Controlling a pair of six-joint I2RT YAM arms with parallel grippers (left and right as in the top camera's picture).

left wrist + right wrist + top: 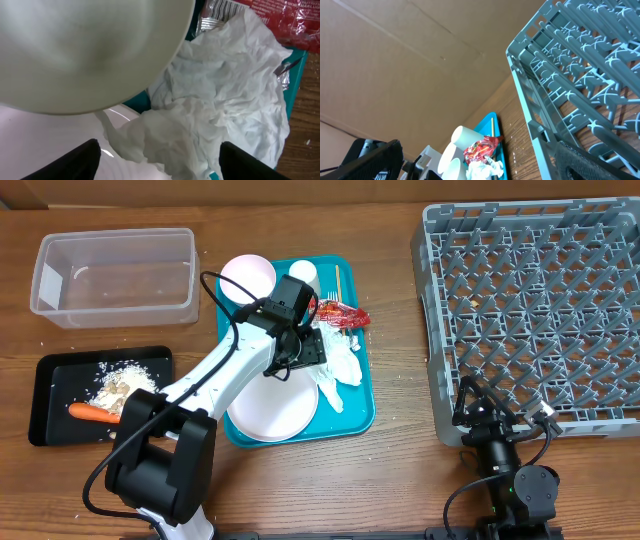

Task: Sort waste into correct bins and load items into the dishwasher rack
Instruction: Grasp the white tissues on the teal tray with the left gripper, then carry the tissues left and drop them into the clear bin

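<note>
Left claw [160,156] gapes over soft crumpled tissue [220,100] on the teal tray [364,402]. Right claw [481,162], also apart, sits beside the grey peg rack [580,65] on the wooden table [400,480].

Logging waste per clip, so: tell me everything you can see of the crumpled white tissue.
The crumpled white tissue is thin, soft-looking paper, heavily creased and bunched into a loose, irregular heap. It lies on the teal tray, its lower end draped onto the white plate, its upper edge overlapping the red wrapper. The left gripper hangs over it, jaws open to either side.
</note>
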